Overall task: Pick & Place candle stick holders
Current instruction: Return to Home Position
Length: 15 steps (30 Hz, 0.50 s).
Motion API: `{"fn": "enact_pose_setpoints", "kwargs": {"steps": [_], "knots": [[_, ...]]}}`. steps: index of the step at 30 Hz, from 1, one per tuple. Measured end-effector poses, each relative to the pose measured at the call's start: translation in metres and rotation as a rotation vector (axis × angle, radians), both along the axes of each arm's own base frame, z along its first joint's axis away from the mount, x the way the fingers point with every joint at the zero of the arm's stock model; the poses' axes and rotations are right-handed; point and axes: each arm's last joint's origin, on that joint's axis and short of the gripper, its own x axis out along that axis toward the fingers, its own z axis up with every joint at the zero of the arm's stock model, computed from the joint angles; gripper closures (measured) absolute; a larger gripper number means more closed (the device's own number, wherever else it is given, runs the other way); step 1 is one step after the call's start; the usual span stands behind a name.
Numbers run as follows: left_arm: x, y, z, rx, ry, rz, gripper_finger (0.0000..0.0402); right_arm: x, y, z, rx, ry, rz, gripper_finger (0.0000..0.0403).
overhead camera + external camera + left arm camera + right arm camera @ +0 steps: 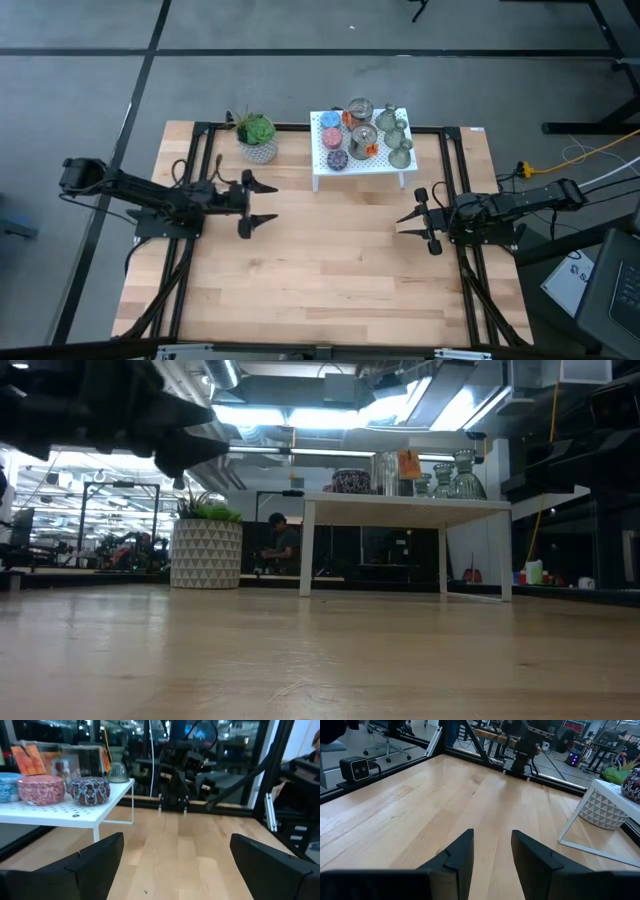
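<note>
candle stick holders up on the shelf, both arms hanging empty

candle stick holders [397, 135], three of them, stand in a tight cluster on the little white shelf [360, 172]. they're at the end nearer the right jaws, above and beyond the fingertips and not touching them. sharing the shelf, on the end toward the left jaws, are a blue disc [331, 120], a pink disc [333, 137] and a dark patterned disc [337, 158], with two tins [360, 108] in between.

left gripper [268, 203] hovers over the bare table [330, 290], jaws spread wide with nothing between them. the potted plant [257, 135] sits just off to their side, and the shelf is ahead and across, well apart.

right gripper [408, 210] faces it from the other side. its jaws are drawn to a narrow gap, also empty. here's the tight spot: the shelf's corner leg is near those jaws, just to one side.

by the look of it the placing is done and what's left is getting the arms clear. the danger i'd call is the right arm swinging wide as it pulls away. one clip of that leg jolts the whole shelf. the holders are bunched close together, the nearest one by the edge, and could knock into each other or tip off. on the left, wide jaws drifting sideways could brush the plant.
</note>
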Motion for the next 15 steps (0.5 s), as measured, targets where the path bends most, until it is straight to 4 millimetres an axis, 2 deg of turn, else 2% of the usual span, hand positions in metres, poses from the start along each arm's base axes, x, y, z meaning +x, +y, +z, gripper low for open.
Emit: {"fn": "enact_pose_setpoints", "kwargs": {"steps": [7, 15], "knots": [[-0.022, 0.001, -0.016, -0.025, -0.053, 0.001, 0.0038, 0.0, 0.0, 0.0, 0.0, 0.0, 0.0, 0.0268], [-0.025, 0.001, -0.014, 0.007, -0.047, 0.006, 0.0038, 0.0, 0.0, 0.0, 0.0, 0.0, 0.0, 0.0268]]}}
